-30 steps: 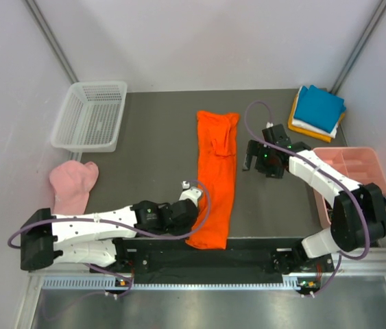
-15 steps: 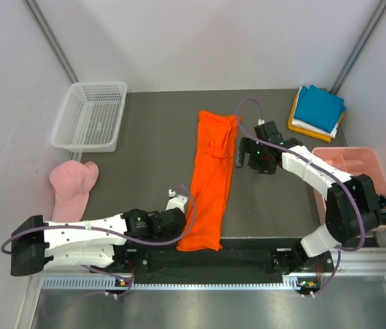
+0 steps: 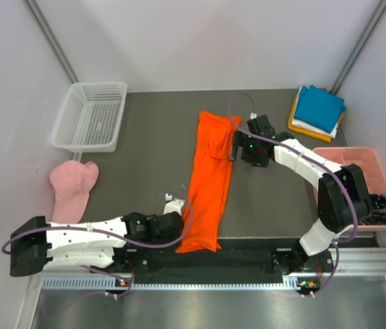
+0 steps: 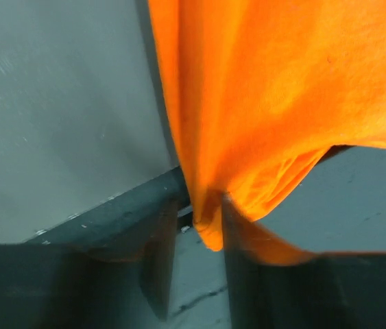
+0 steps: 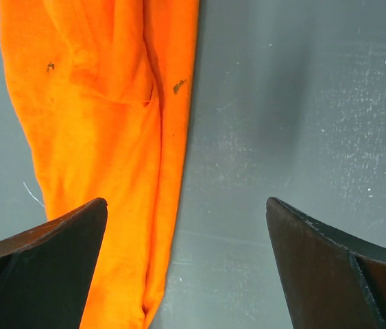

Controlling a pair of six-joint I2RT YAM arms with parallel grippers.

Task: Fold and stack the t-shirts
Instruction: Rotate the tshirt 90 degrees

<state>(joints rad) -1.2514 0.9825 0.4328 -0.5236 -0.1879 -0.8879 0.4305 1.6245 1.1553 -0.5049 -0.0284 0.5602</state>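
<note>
The bright orange t-shirt (image 3: 210, 178) lies folded into a long narrow strip down the middle of the table, slanting towards the near left. Its near end hangs over the table's front edge. My left gripper (image 3: 181, 232) is at that end. In the left wrist view its jaws (image 4: 199, 203) stand slightly apart, with the orange hem (image 4: 282, 89) hanging between them against the right finger. My right gripper (image 3: 238, 148) is wide open beside the strip's far right edge. One fingertip is over the orange cloth (image 5: 103, 123) and the other over bare table, with nothing held (image 5: 186, 201). A stack of folded t-shirts (image 3: 319, 108), teal on top, sits at the far right.
A white mesh basket (image 3: 90, 116) stands at the far left. A pale pink cap (image 3: 73, 184) lies left of the table. A pink tray (image 3: 357, 179) sits at the right edge, beside the right arm. The black front rail runs under the shirt's near end.
The left gripper dragged the shirt's near end left and towards the front edge, then its jaws parted. The right gripper moved left, up to the shirt's far end.
</note>
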